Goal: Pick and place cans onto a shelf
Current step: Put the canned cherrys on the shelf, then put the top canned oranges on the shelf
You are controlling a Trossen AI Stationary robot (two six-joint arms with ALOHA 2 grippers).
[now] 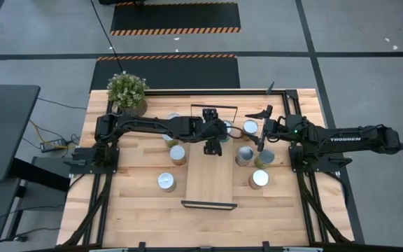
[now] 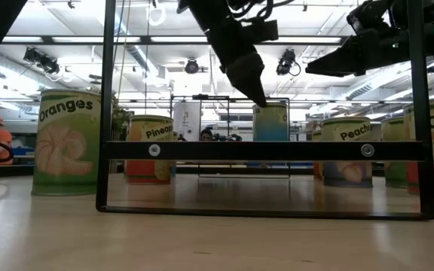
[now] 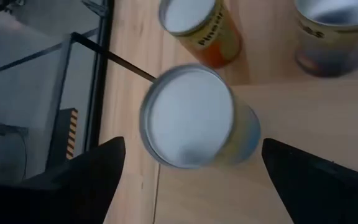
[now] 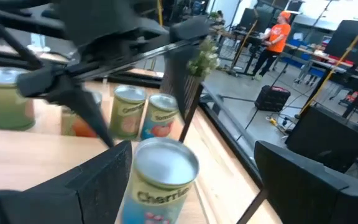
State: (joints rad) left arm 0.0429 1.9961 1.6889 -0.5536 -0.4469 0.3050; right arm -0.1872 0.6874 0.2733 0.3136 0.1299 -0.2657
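Observation:
The light-wood shelf [image 1: 208,178] lies along the middle of the table, with black wire rails at its far and near ends. A can with a silver top [image 3: 191,115] stands on the shelf's far right corner [image 1: 227,128]. My left gripper [image 1: 212,131] is open above this can. Its fingers [image 3: 98,177] stand on either side of the can, with a gap showing on both sides. My right gripper [image 1: 262,128] is open and raised to the right of the shelf. A "Cherries" can [image 4: 163,177] stands ahead of it, between its fingers. Several other cans stand on the table on both sides of the shelf.
Loose cans [image 1: 166,181] stand left of the shelf [image 1: 178,155] and right of it [image 1: 245,156] [image 1: 259,179]. A potted plant [image 1: 126,92] stands at the far left. The near wire rail [image 2: 262,150] rises upright. A person in orange [image 4: 277,31] is in the room beyond.

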